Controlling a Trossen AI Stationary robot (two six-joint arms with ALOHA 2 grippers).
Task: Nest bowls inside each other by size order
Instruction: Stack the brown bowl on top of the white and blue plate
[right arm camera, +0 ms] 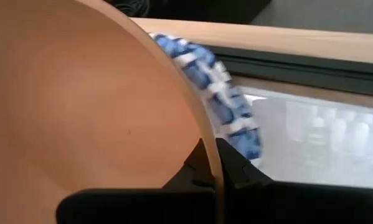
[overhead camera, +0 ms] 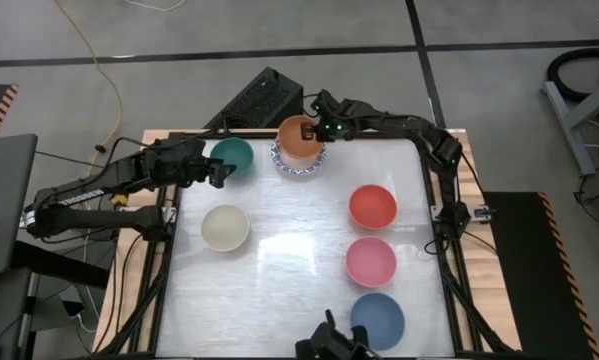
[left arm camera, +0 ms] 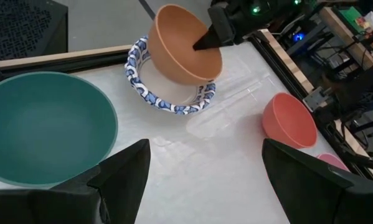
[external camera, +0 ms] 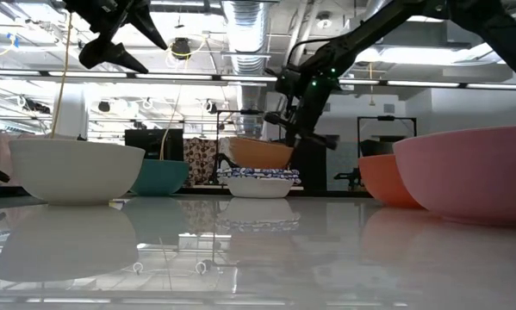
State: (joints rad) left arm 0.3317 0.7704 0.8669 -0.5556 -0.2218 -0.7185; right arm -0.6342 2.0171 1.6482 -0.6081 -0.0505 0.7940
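Note:
An orange bowl (overhead camera: 297, 138) hangs tilted over a white bowl with a blue patterned rim (overhead camera: 297, 166) at the table's far middle, with my right gripper (overhead camera: 319, 131) shut on it. The orange bowl's underside (external camera: 259, 164) is level with the patterned bowl's rim (external camera: 258, 175); whether they touch I cannot tell. My left gripper (overhead camera: 217, 172) hovers open beside a teal bowl (overhead camera: 233, 156) at the far left, nothing between its fingers (left arm camera: 121, 180). Cream (overhead camera: 225, 227), red (overhead camera: 373, 206), pink (overhead camera: 370, 261) and blue (overhead camera: 377, 320) bowls stand apart on the table. My right gripper pinches the orange bowl's rim (right arm camera: 212, 163) on the side toward the table's right, one finger inside the bowl and one outside. The fingers slant down from the far right. The bowl hangs tilted, its opening turned toward the gripper (left arm camera: 211, 36), over the patterned bowl.
The red, pink and blue bowls line the table's right side, the cream bowl stands left of centre, and bare tabletop lies between them. A black box (overhead camera: 261, 98) sits beyond the far edge. A dark camera mount (overhead camera: 329, 345) stands at the near edge.

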